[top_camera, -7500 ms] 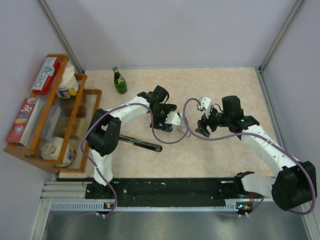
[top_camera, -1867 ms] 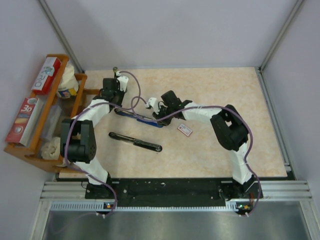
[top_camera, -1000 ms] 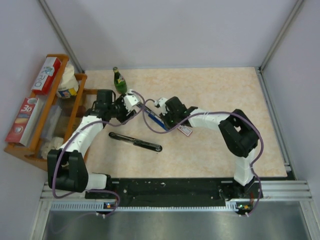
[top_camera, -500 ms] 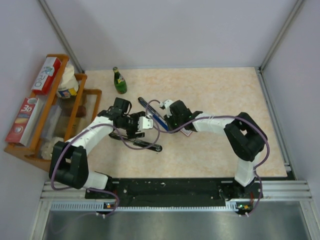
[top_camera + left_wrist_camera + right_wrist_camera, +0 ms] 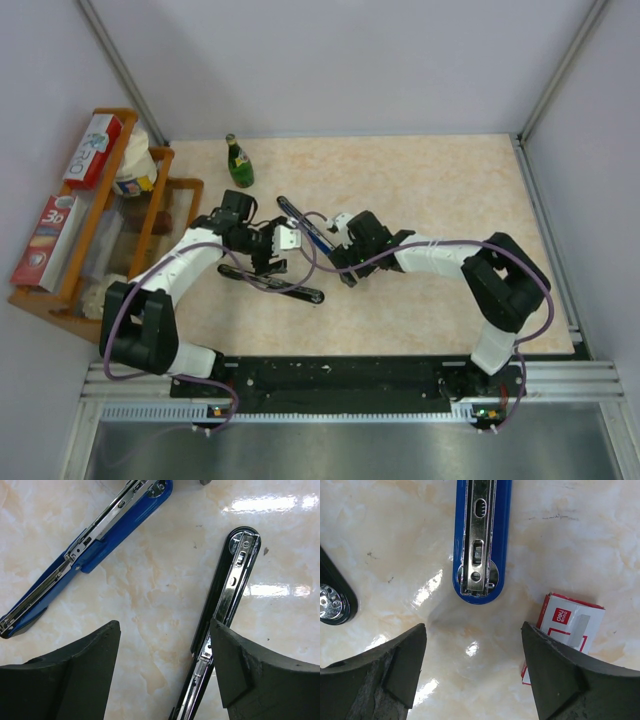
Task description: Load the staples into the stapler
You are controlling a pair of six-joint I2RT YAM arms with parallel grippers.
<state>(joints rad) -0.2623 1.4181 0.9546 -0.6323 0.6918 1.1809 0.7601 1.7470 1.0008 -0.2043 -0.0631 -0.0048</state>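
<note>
On a beige marbled tabletop (image 5: 450, 180), both arms hover low with fingers spread wide and holding nothing. The left gripper (image 5: 165, 627) hangs between a blue stapler (image 5: 90, 555) and a black stapler (image 5: 225, 605), which runs along one finger's inner edge. The right gripper (image 5: 473, 627) frames the blue stapler's rounded end, and the staples box (image 5: 567, 625) lies flat just beside one finger, partly hidden behind it.

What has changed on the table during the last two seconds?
The right gripper opened, apparently releasing the blue stapler, which shifted rightward. The left gripper, open, swung from near the bottle to above the black stapler. The bottle, black stapler and staples stayed put.
</note>
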